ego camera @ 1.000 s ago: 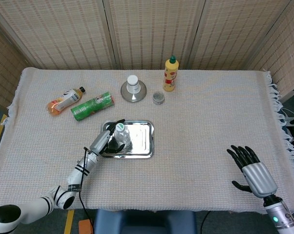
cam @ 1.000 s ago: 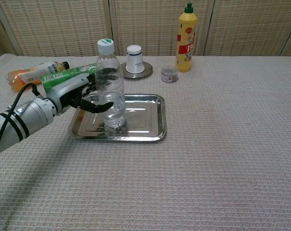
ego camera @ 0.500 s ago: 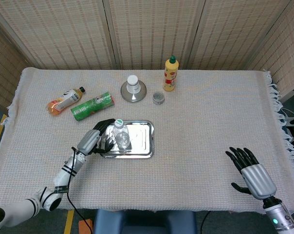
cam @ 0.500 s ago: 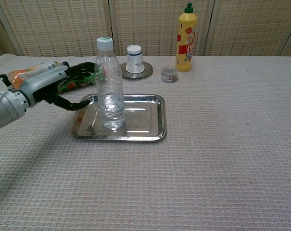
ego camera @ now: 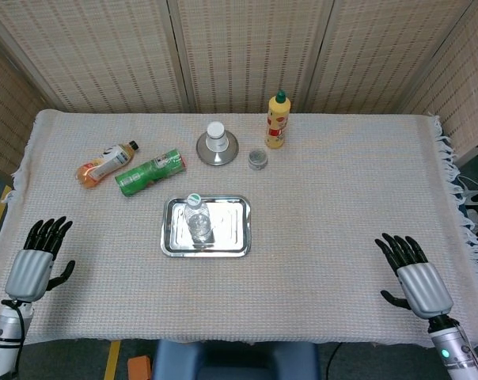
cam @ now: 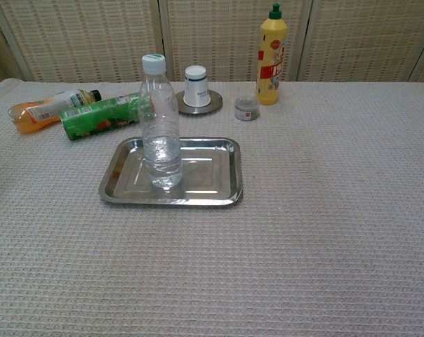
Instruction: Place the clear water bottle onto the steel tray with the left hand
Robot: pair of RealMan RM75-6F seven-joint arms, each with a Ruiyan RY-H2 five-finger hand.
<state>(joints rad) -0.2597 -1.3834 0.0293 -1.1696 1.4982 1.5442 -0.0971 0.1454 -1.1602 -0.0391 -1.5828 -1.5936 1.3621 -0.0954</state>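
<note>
The clear water bottle (cam: 161,126) stands upright on the steel tray (cam: 219,172), toward the tray's left half, its white cap on top and nothing touching it. My left hand (ego camera: 38,260) is well apart from it, down at the near left edge of the counter (ego camera: 334,198), fingers spread and holding nothing. My right hand (ego camera: 414,279) sits at the near right corner, also with fingers apart and empty. The chest view shows neither of my hands, only the things on the woven cloth.

Behind the tray to the left, a green can (ego camera: 149,172) lies on its side, and just beside it, further left, an orange drink bottle (ego camera: 104,162) also lies flat; in the chest view the two look close to touching, but I cannot tell whether they do. Behind the tray, a small white cup (cam: 196,86) stands on a round steel coaster (cam: 212,105). To its right is a small grey-lidded jar (cam: 247,107), and just behind that a yellow squeeze bottle (cam: 271,49) with a green cap stands upright near the back of the counter
</note>
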